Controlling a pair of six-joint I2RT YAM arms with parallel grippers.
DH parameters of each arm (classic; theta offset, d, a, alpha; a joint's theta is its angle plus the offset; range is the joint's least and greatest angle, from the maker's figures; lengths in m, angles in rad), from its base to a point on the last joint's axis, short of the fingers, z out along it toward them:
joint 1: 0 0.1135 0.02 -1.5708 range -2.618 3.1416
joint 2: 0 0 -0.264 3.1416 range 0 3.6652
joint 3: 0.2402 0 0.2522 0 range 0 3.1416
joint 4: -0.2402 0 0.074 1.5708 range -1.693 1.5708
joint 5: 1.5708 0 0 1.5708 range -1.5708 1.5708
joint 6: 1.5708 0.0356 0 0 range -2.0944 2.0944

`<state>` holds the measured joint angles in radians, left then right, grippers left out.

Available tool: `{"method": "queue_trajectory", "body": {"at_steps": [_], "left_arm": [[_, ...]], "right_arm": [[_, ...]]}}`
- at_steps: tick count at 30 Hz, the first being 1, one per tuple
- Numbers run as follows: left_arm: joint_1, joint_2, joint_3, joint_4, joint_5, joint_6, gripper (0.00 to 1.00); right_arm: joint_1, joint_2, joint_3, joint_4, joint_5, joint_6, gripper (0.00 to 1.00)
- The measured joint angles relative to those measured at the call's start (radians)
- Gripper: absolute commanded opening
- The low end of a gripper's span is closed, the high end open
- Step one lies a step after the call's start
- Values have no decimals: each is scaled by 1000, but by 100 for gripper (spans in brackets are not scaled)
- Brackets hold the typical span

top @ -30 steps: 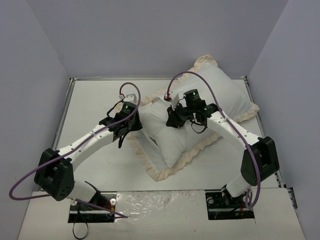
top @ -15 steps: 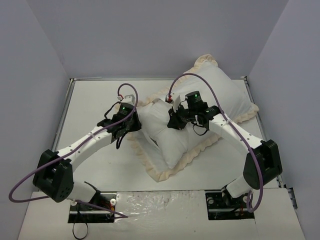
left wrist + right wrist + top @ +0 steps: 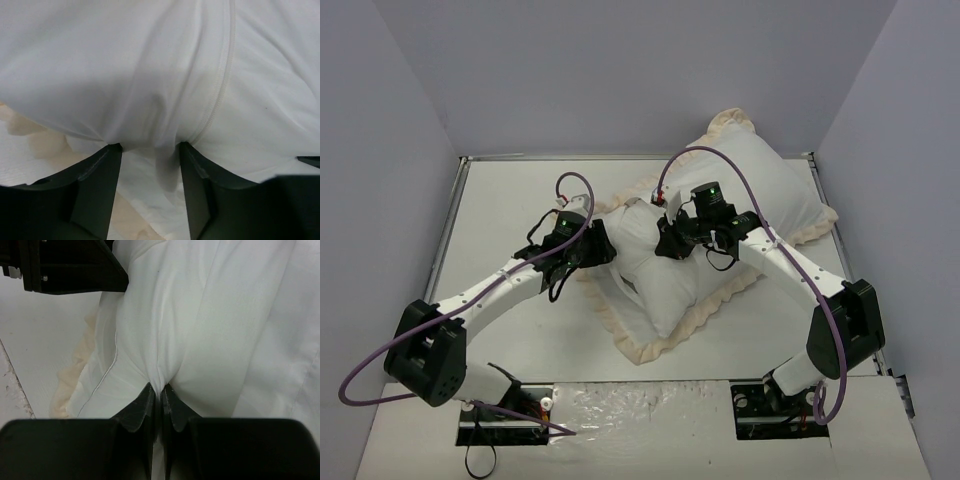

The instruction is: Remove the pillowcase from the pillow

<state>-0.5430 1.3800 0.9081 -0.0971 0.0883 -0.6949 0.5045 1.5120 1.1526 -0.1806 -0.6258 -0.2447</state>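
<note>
pillowcase [image 3: 770, 200]: one, lying diagonally across the table [image 3: 510, 215] with its white face up. its far corner is riding up against the back wall [image 3: 620, 80] and its near corner is pointing toward the arm bases. one cream frill [image 3: 625, 335] is running round its edge.

pillow [image 3: 640, 270]: one, plain white, bulging at the case's left end and lying over the frill there.

two arms are working, one hand each, both meeting at that left end from opposite sides.

left hand [image 3: 600, 247] is pressing into the white bulge from the left. in its wrist view the fingers [image 3: 97, 185] are standing apart. a loose tongue of white fabric is sagging into the gap without filling it, so nothing is clamped. one corded seam [image 3: 222, 90] is running just right of the gap.

right hand [image 3: 665, 243] is sitting on top of the bulge, near the left hand but not touching it. its fingers [image 3: 142, 405] are nearly together, pinching one thin fold of white fabric. i'm reading that fold as pillow, though i can't rule out the case's white face.

two purple cables [image 3: 720, 152] are looping up, one per arm.
</note>
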Motion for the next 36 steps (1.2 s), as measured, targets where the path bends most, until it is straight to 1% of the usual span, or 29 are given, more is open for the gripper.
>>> {"method": "queue_trajectory", "body": {"at_steps": [1,4,5,7,11,14,19,22,25,31,36], "left_arm": [[0,1,0,5,3,-2,36],[0,7,1,18,9,-5,23],[0,11,2,21,8,-4,14],[0,17,5,19,3,-2,4],[11,14,16,3,-14,8,2],[45,-8,12,-17,-13,6,2],[126,-105,-60,-20,-3,-18,2],[158,-153,-98,-21,9,-42,2],[171,-173,-121,-19,19,-64,2],[219,-158,-129,-40,38,-98,2],[261,-97,-75,-92,51,-101,2]], "right_arm": [[0,0,0,0,-2,0,0],[0,0,0,0,-6,-3,0],[0,0,0,0,-7,-8,0],[0,0,0,0,-10,-19,0],[0,-11,-11,0,-14,-58,0],[-6,-25,-17,-8,-28,-100,0],[-62,-35,-23,-26,-89,-142,0],[-102,-38,-31,-45,-128,-172,0],[-115,-47,-42,-64,-150,-211,0],[-118,-83,-74,-84,-160,-298,0],[-154,-100,-75,-102,-194,-340,0]]}}
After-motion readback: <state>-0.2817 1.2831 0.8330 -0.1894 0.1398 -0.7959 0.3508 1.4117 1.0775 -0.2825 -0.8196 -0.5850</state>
